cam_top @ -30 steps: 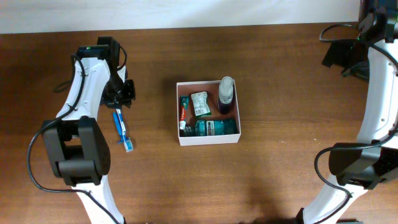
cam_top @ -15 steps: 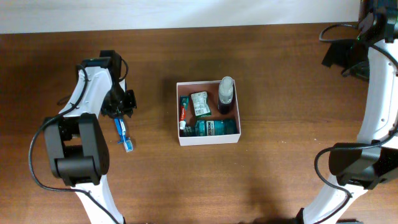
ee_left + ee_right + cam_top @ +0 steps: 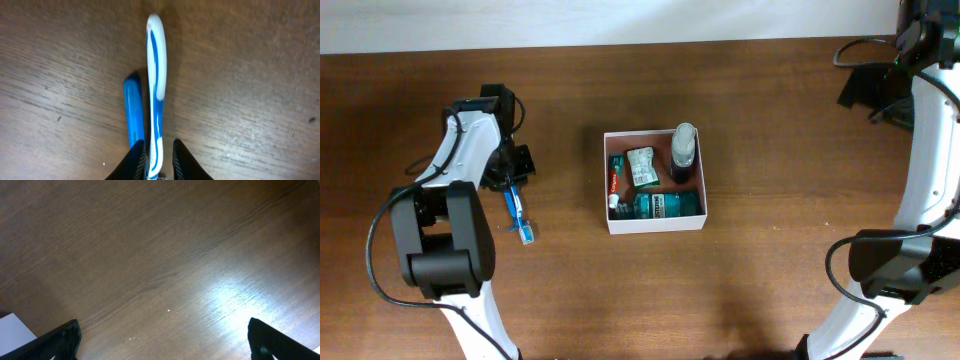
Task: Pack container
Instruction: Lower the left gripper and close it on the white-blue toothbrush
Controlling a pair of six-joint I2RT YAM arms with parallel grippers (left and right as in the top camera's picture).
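Container packed at mid-worktop, left gripper on a toothbrush

The container (image 3: 655,225) sits at the middle of the worktop (image 3: 770,280), well clear of every edge. It holds a red tube (image 3: 615,175), a green-and-white packet (image 3: 640,165), a grey-capped bottle (image 3: 683,150) and a teal bottle (image 3: 665,206) lying along its near wall. Toward the left edge, the left gripper (image 3: 159,157) is down over a blue-and-white toothbrush (image 3: 155,90), its fingers (image 3: 137,160) closed in on either side of the handle, which lies flat on the wood. A second blue stick (image 3: 132,110) lies just beside it. Near the far right corner, the right gripper (image 3: 165,337) hangs over bare wood with its fingers spread wide and holds nothing.
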